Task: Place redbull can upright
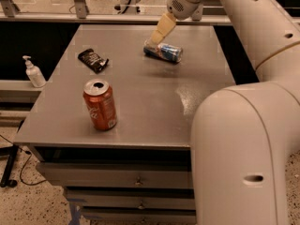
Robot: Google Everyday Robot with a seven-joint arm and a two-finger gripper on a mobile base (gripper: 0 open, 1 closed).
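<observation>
Upper centre of the frame: the slim blue and silver redbull can [165, 52] lies on its side on the grey metal table [140, 93], far from upright. The cream-coloured gripper [157, 34] angles down over the can's left end, and I can't tell whether it is touching, but it's apart, not closed. Left of the can sits a small black snack packet [93, 60]. Lower left, an orange-red soda can [100, 104] stands upright. A white pump bottle [33, 72] waits at the left edge, off the table.

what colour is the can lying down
Blue and silver redbull can, camera view; pincer just above it.
</observation>
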